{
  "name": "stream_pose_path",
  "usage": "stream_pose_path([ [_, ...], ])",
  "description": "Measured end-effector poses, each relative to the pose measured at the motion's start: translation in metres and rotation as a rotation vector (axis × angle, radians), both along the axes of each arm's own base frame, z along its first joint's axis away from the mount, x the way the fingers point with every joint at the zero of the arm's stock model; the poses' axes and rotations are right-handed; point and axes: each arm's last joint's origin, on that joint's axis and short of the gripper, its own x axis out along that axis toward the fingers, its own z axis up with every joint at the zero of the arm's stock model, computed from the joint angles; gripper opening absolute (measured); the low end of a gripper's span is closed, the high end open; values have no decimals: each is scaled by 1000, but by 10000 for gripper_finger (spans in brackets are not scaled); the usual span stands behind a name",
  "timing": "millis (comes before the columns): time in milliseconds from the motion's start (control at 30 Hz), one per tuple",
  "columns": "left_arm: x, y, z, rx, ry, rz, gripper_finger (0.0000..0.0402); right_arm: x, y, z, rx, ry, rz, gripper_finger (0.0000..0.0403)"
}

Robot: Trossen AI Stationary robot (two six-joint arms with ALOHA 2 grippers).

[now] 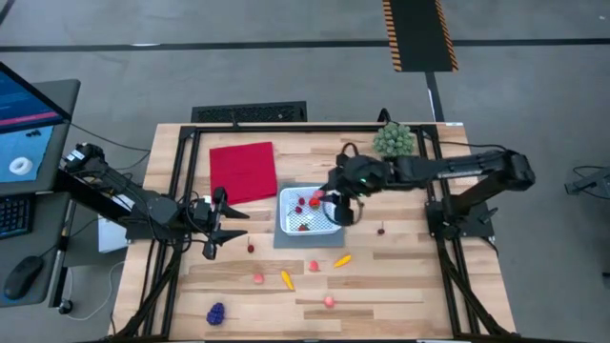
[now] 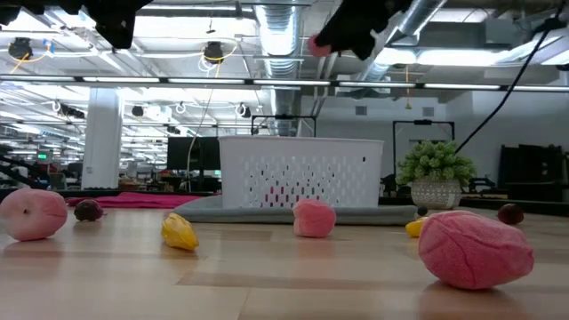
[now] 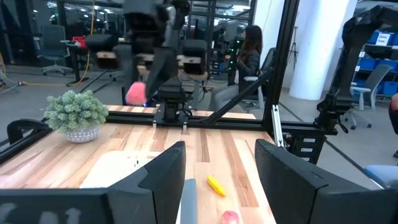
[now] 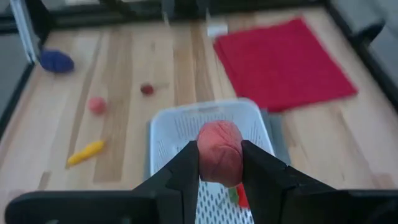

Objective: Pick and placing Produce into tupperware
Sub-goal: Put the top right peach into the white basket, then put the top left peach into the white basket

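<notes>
- The wooden worktop (image 1: pixel 400 276) carries everything, with a dark frame around it.
- The left arm waits at the worktop's left side; its left hand (image 1: pixel 212 232) hangs above the wood with its fingers (image 3: pixel 163 174) parted and nothing between them.
- The right arm reaches in from the right, and its right hand (image 1: pixel 338 205) hovers over the tupperware's right part.
- A flat red cloth (image 1: pixel 243 171) lies just left of and behind the tupperware.
- The white tupperware (image 1: pixel 289 225) sits on a grey mat (image 1: pixel 280 242) near the worktop's middle, with a few small red pieces lying inside it.
- A green spiky plant (image 1: pixel 394 140) stands at the back right.
- The right hand's fingers (image 4: pixel 185 176) are closed on a pink-red produce piece (image 4: pixel 219 152), held in the air above the tupperware's mesh floor.
- A purple grape bunch (image 1: pixel 216 312) lies near the front left edge.
- More loose produce lies in front of the tupperware: a yellow-orange piece (image 1: pixel 286 279), an orange piece (image 1: pixel 342 259), and pink ones (image 1: pixel 329 301).
- A small dark red fruit (image 1: pixel 380 229) lies just right of the tupperware, another (image 1: pixel 251 248) to its left.
</notes>
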Motion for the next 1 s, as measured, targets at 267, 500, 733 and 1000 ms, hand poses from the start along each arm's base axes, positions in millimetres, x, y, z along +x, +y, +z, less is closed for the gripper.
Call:
stream_pose_path([
  [267,0,0,0,1,0,0,185,37,-27,-23,81,212,0,129],
  [500,0,0,0,4,5,2,185,57,-35,-57,141,423,3,130],
  [733,0,0,-1,8,11,1,185,65,-40,-84,232,569,25,134],
  [1000,0,0,-2,0,16,1,185,66,-40,-82,234,548,10,226],
])
